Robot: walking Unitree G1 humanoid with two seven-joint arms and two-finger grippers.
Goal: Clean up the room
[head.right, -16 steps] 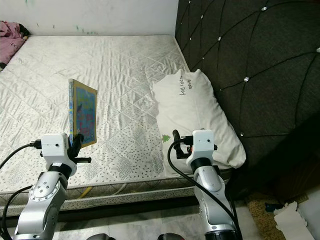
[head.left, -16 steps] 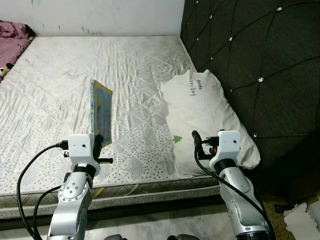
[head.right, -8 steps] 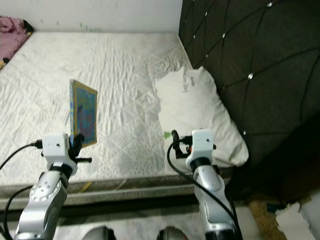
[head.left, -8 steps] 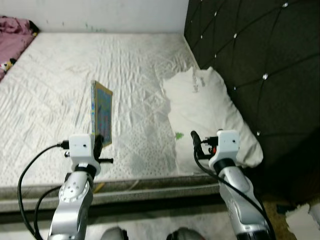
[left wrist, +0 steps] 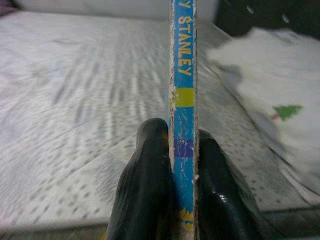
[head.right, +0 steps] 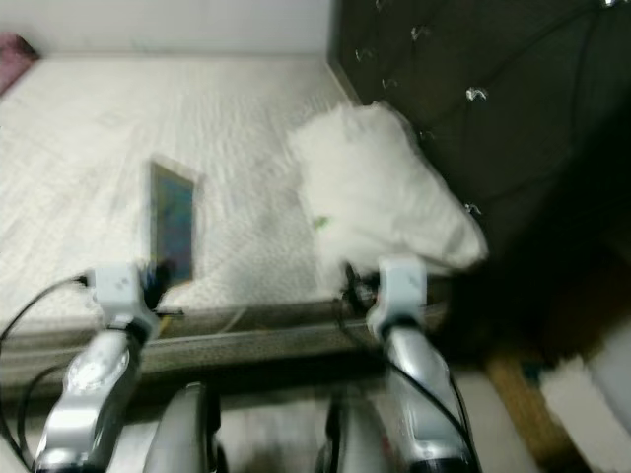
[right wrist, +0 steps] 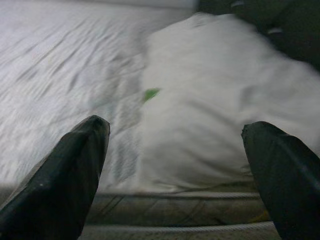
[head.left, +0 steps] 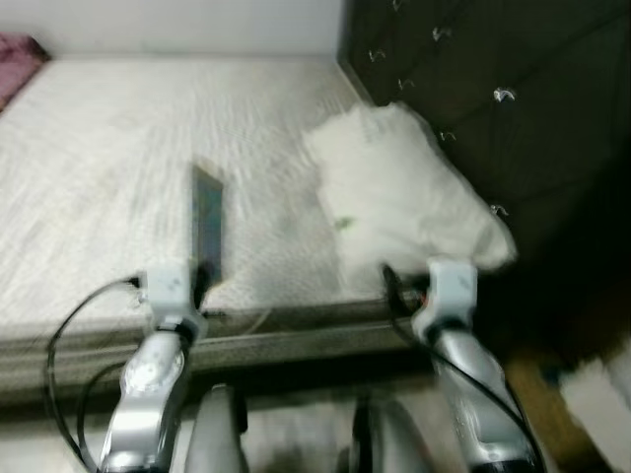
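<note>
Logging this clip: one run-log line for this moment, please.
left gripper: shut on book, upright | right gripper: open, facing pillow | bed ahead | view blurred

Both our silver arms reach forward from the bottom of the head views, forearms raised and wrists level with the near edge of the bed. Our left hand (left wrist: pixel 182 200) has its two black fingers (left wrist: pixel 147 185) pressed together on the spine of a thin book (left wrist: pixel 183 100), which stands upright between them. Our right hand (right wrist: pixel 175 165) points toward the bed's near right corner with its fingers (right wrist: pixel 65 175) spread wide apart and nothing between them. The head views are blurred.
</note>
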